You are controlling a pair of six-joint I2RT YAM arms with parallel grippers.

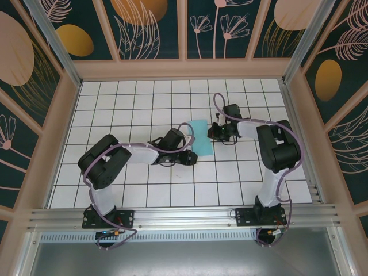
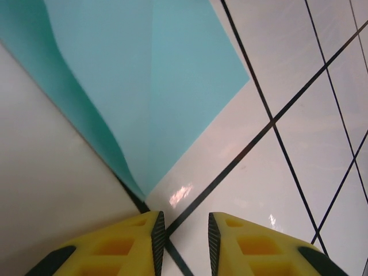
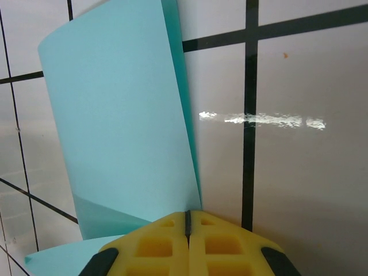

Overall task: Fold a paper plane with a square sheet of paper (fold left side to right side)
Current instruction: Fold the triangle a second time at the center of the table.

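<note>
- Top view: bright, even light from above. The white bench (image 1: 172,190) is well exposed, with only soft, short shadows under the arms (image 1: 138,154).
- The posts (image 1: 57,43) lean outward toward the corners there, a mild wide-angle bend.
- Left wrist view: the paper (image 2: 172,86) is crisp and darker along its lifted left edge. Two small glints sit on the glossy tiles. The left tool (image 2: 183,244) is slightly soft.
- Right wrist view: a white streak of glare crosses the tile right of the paper. The right tool (image 3: 187,230) is a little blurred at the bottom edge.
</note>
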